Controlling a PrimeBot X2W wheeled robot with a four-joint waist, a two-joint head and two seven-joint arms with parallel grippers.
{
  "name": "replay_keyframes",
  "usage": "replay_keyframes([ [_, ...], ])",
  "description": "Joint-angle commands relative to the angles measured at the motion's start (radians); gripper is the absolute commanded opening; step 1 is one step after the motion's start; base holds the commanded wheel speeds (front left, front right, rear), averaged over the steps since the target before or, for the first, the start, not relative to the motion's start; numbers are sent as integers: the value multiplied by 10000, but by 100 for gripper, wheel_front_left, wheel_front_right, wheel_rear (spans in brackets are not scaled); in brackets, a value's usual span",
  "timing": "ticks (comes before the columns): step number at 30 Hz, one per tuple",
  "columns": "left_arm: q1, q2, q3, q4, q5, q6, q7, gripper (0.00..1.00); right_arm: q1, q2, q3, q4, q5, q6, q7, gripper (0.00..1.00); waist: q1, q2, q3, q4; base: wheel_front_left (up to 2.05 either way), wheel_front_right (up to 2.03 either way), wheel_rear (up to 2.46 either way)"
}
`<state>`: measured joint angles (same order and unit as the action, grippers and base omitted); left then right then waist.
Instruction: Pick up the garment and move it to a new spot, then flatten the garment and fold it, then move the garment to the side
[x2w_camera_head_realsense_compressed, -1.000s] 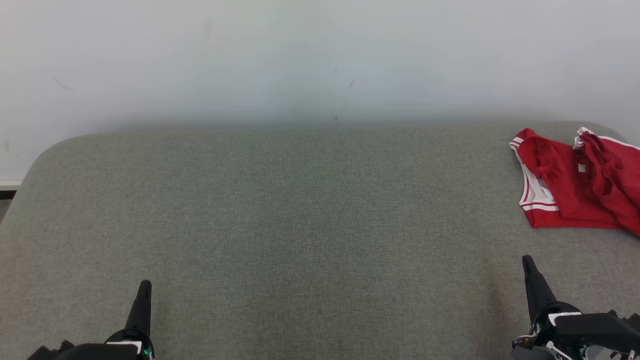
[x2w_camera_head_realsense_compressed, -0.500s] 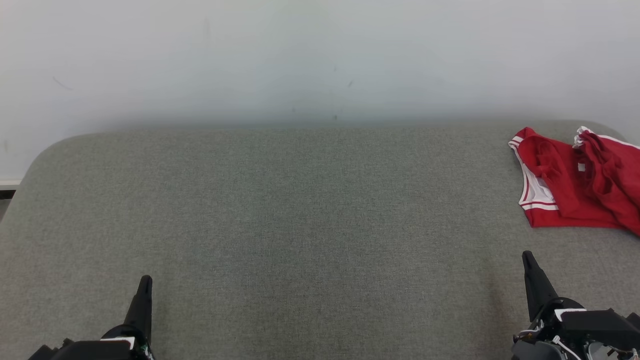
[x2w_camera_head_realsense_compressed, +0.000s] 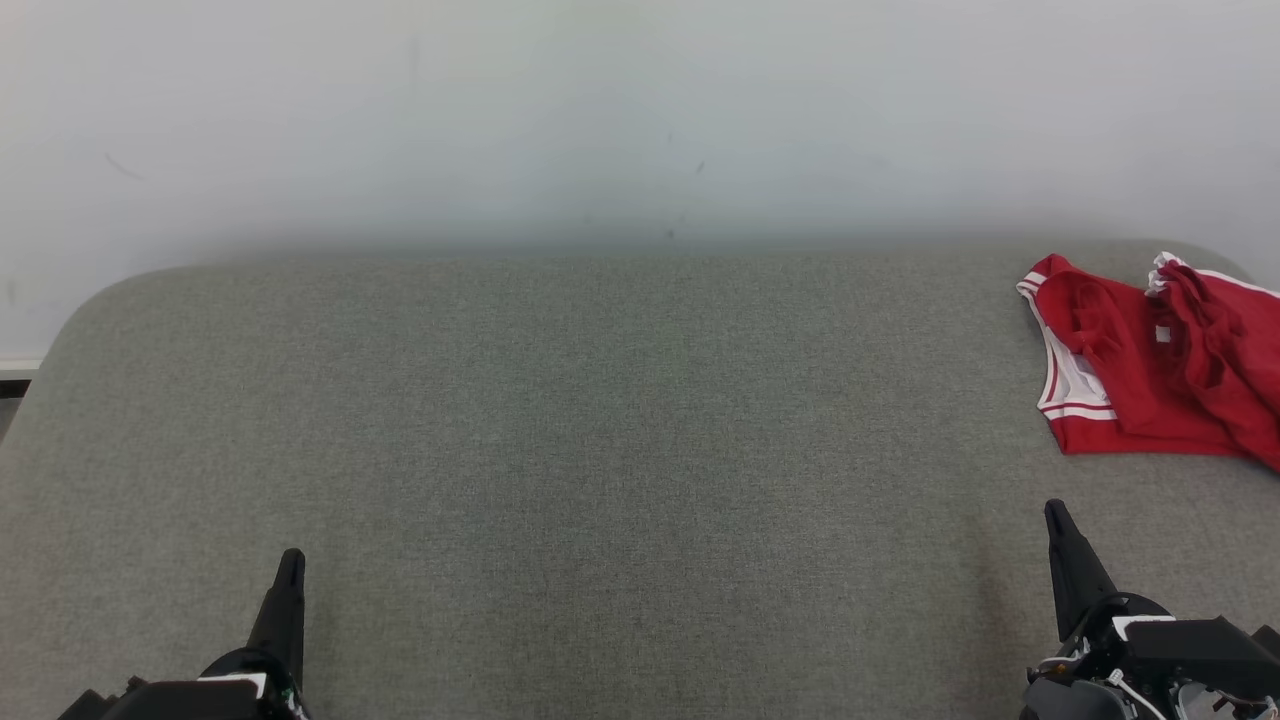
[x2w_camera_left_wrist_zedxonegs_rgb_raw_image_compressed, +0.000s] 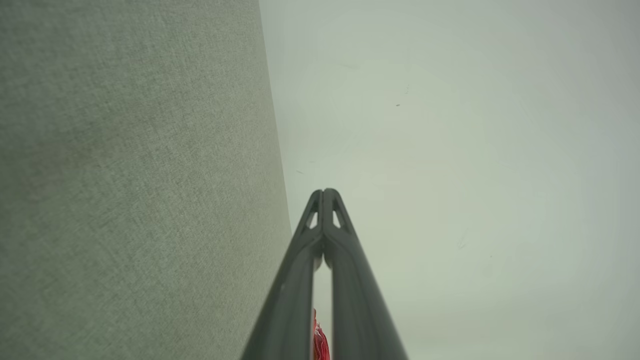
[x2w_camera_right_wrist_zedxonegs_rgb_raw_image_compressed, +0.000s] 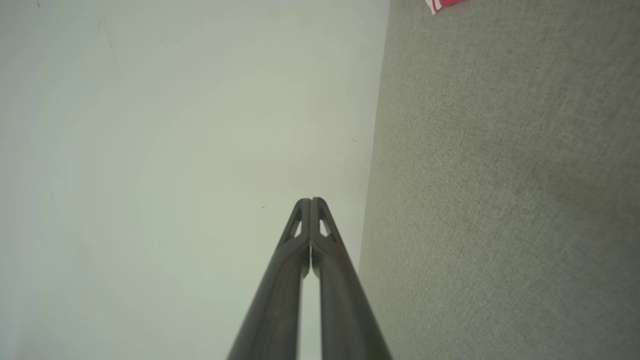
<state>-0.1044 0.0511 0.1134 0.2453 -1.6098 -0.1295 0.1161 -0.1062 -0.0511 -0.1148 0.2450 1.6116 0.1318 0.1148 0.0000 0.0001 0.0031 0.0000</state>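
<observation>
Garment (x2w_camera_head_realsense_compressed: 1150, 400): red with white trim, crumpled at the far right of the grey surface (x2w_camera_head_realsense_compressed: 600, 420), cut off by the head view's right edge.
Left gripper (x2w_camera_head_realsense_compressed: 288, 565): lower left, jaws pressed together, empty.
Right gripper (x2w_camera_head_realsense_compressed: 1055, 515): lower right, near the garment but apart from it, jaws closed, empty.
Wall (x2w_camera_head_realsense_compressed: 640, 120): pale, behind the surface.

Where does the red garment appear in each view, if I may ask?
Head view: the red garment at the right edge, on the grey cushion.
Left wrist view: a red sliver at the bottom edge, between the left hand's fingers.
Right wrist view: a red-and-white corner at the top edge.
Shared landmark: the cushion's edge against the white wall.
</observation>
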Motion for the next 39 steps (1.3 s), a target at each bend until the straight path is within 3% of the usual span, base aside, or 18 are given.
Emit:
replay_keyframes([
  [1, -98, -18, 26, 14, -54, -26, 5, 0, -58, 22, -20, 3, 9, -21, 29, 0, 0, -1, 0, 0, 0, 0, 0],
  [39, -94, -18, 26, 11, -54, -27, 2, 0, -57, 19, -9, 2, 17, -22, 20, 0, 0, -1, 0, 0, 0, 0, 0],
])
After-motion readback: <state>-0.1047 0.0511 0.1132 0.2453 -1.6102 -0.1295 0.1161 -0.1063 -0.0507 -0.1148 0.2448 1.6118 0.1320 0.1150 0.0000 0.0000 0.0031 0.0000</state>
